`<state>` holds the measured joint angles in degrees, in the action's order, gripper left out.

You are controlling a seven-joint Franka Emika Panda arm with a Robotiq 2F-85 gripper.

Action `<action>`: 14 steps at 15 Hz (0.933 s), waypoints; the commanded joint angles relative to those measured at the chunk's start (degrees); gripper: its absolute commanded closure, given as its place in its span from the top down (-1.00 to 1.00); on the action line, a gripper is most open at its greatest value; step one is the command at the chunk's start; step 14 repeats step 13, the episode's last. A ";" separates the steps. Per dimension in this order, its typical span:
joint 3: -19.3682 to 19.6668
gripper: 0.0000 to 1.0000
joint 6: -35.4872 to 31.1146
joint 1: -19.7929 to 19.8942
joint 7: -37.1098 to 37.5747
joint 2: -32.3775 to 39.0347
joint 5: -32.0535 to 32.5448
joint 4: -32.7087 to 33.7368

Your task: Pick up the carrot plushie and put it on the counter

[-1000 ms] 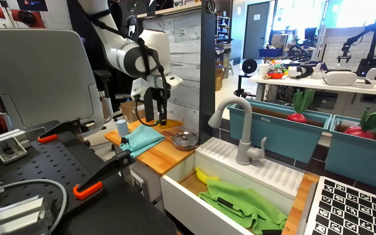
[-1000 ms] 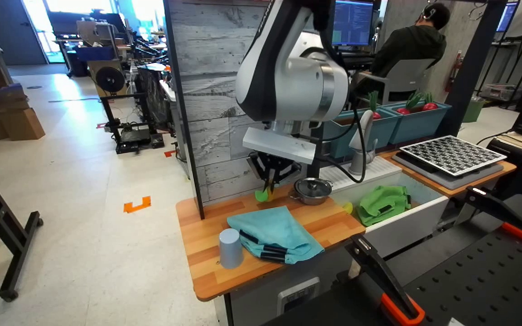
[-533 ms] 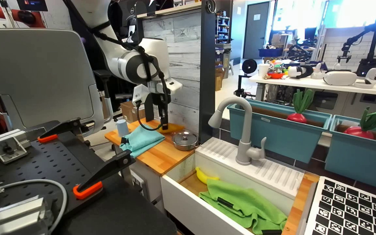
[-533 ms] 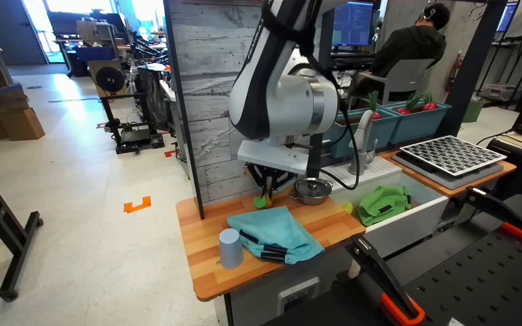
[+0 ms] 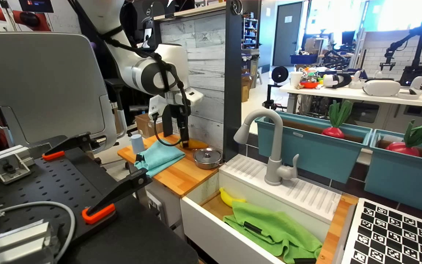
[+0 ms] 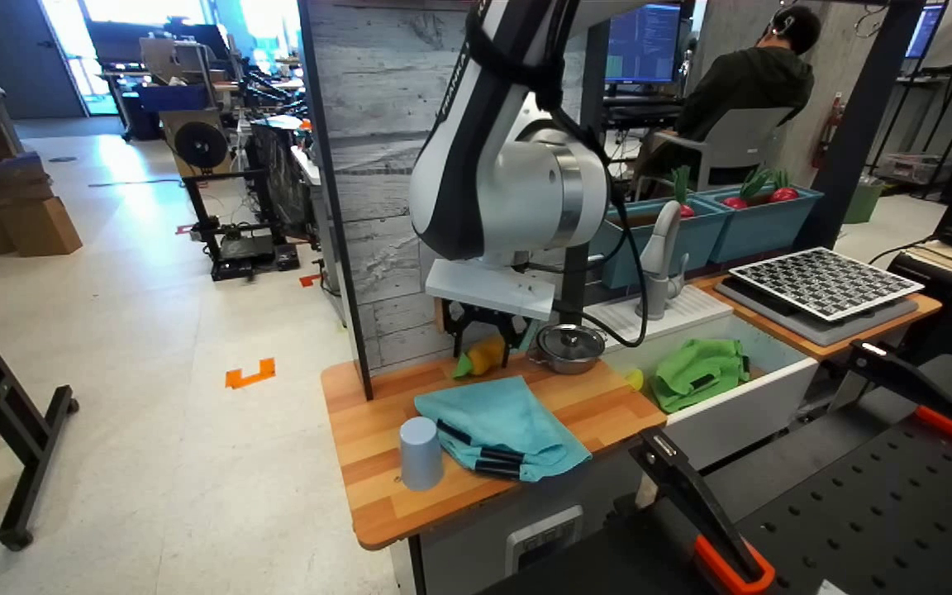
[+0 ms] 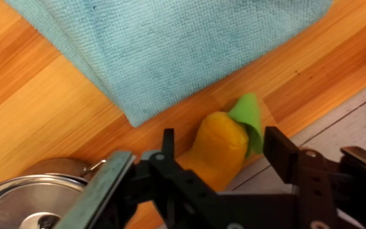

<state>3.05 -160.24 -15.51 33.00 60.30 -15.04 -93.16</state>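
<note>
Presumably, orange fabric carrot plushie point(image 7: 221, 146): light, squashy; pinch mid-body, not green leaf point(image 7: 247, 110).
Black two-fingered gripper point(image 7: 220, 140): spread, holding nothing.

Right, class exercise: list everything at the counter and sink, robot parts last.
Carrot plushie: one, orange and green, on counter
Folded cloth: one, teal, on counter
Cup: one, pale blue, on counter
Lidded pot: one, silver, on counter
Crumpled cloth: one, green, in sink
Banana: one, yellow, in sink
Faucet: one, grey, on sink
Calibration board: one, black and white, beside sink
Planters: two, teal, behind sink
Radishes: three visible, red, in planters
Gripper: one, black, open around plushie
Arm: one, mostly white, above counter
</note>
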 commanded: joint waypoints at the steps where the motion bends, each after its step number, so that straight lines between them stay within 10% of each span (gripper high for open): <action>1: -0.40 0.99 -3.18 -0.18 -2.56 -5.44 0.76 -6.07; 7: -5.28 1.00 -4.69 2.26 -16.09 -18.45 2.69 -21.20; 8: -3.33 1.00 -3.09 1.03 -11.61 -11.59 1.34 -12.65; 14: -4.54 1.00 -3.17 1.33 -14.54 -17.33 2.42 -19.44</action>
